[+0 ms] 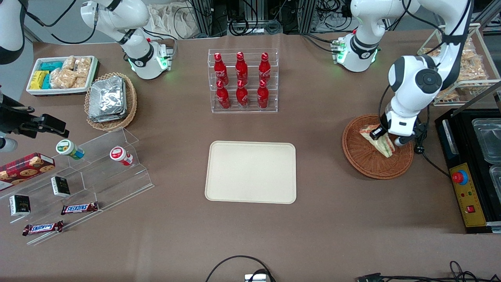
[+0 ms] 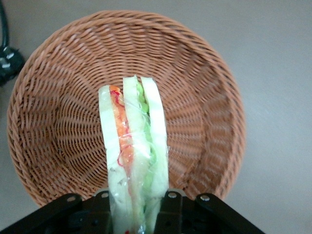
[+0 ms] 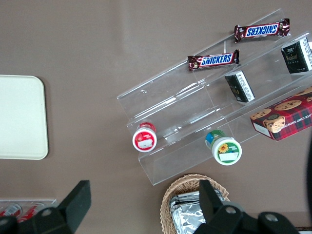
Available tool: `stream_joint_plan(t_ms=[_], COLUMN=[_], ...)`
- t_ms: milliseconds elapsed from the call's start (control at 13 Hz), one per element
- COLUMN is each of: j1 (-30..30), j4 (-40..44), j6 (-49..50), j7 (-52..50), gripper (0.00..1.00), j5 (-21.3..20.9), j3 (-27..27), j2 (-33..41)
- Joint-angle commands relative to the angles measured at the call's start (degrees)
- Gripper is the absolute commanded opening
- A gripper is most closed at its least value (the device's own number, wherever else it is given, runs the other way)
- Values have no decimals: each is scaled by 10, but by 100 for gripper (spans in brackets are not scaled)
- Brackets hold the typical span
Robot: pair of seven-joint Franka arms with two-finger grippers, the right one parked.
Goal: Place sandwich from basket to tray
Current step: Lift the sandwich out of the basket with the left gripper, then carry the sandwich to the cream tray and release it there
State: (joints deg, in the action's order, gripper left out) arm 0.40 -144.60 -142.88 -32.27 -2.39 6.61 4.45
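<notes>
The left arm's pincer (image 1: 385,137) is clamped on the clear-wrapped triangular sandwich (image 2: 134,156) over the round reddish-brown wicker basket (image 1: 362,156). The flat cream rectangular tray (image 1: 251,172) lies well apart on the brown desk (image 1: 313,227).

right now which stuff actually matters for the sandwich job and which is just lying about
In the job:
- sandwich, held in the tool above the basket
- basket
- tray, nothing on it yet

Lying about:
- red bottles in a clear rack
- foil packets in a tan basket
- Snickers bars
- cookie box
</notes>
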Motion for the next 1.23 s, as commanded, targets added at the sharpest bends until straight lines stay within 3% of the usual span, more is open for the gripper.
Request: stream_joint_plan(t_ms=[0,231,538,923,1154], j1=[-2,-2,-3,-67,-100], j4=[11,11,22,70,112], j6=[36,32,23,20,23], j7=[98,204,306,311,278], gripper=[10,10,19,18,18], j5=[-7,-7,-7,33,35], j3=[26,52,73,78,79], j2=[20,25,29,-1,-47])
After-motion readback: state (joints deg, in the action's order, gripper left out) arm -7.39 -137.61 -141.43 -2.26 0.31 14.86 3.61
